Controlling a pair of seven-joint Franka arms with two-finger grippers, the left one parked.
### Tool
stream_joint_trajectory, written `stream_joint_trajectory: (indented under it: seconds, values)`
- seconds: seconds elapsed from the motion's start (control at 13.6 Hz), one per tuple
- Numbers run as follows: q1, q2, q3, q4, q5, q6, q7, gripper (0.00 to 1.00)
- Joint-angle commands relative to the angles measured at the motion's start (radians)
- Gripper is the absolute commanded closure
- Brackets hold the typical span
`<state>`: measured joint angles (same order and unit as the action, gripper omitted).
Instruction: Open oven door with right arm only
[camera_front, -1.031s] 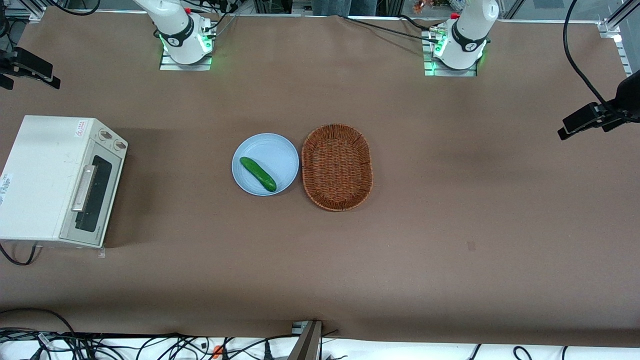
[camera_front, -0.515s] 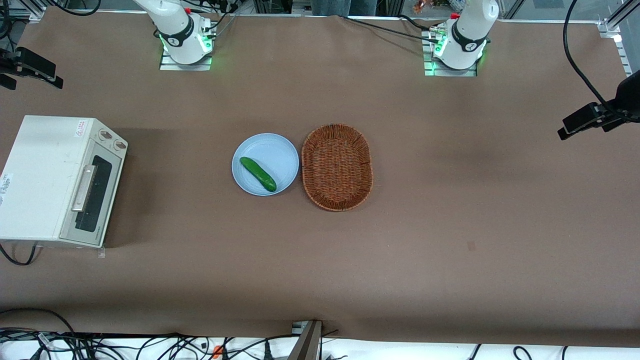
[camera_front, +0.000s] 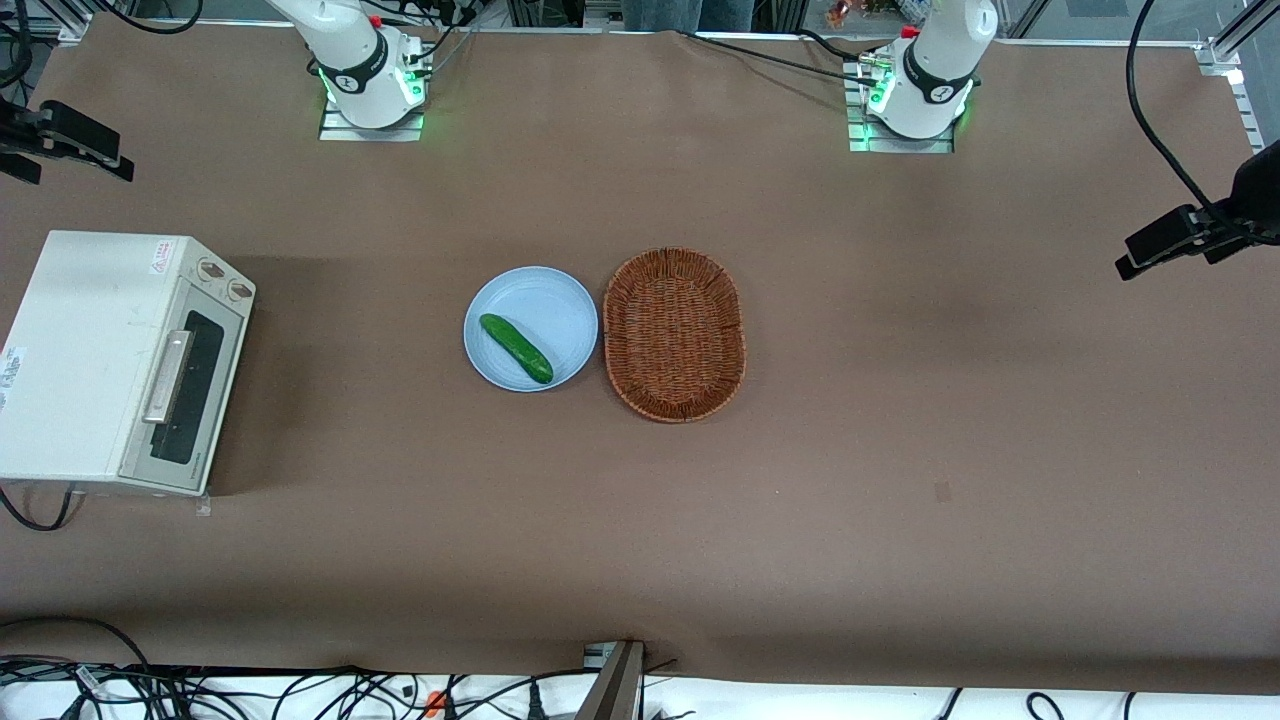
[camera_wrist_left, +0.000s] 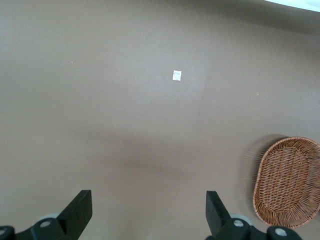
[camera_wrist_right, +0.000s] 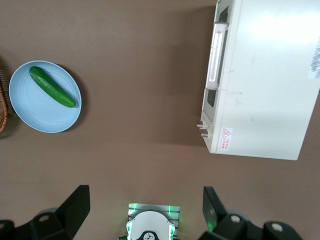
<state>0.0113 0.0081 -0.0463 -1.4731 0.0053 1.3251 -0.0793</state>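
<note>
brown table (camera_front: 900, 450), cucumber (camera_front: 515, 348) on blue plate (camera_front: 560, 300), wicker basket (camera_front: 675, 335) empty, jaws (camera_wrist_right: 142, 207) spread open overhead

The counter (camera_front: 900, 450) is covered in a matt brown sheet that looks like cloth or paper, smooth with faint creases. The oven (camera_front: 90, 340) has a cream-white painted shell, smooth with a soft sheen; its door (camera_front: 185, 395) has a grey metal frame, a dark glossy glass pane and a brushed silver bar handle (camera_front: 167, 376). The plate (camera_front: 545, 300) is pale blue and smooth, with a dull shine like plastic. The cucumber (camera_front: 515, 348) has a glossy green skin. The basket (camera_front: 674, 334) is rough woven brown wicker. High above the counter, the gripper (camera_wrist_right: 145, 212) shows matt black plastic fingers (camera_wrist_right: 75, 207), set wide apart.
</note>
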Motion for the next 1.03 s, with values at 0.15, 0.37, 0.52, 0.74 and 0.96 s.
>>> stream_joint_trajectory:
  seconds: [0.15,0.37,0.52,0.74,0.96]
  values:
    - [0.064,0.088,0.006,-0.01,-0.011,-0.003,0.051,0.06]
    - [0.094,0.144,0.006,-0.01,-0.014,0.005,0.089,0.24]
    - [0.099,0.189,0.006,-0.009,-0.049,0.025,0.087,0.47]
    - [0.131,0.254,0.006,-0.007,-0.175,0.046,0.087,0.74]
    - [0.128,0.305,0.003,-0.009,-0.197,0.08,0.084,0.92]
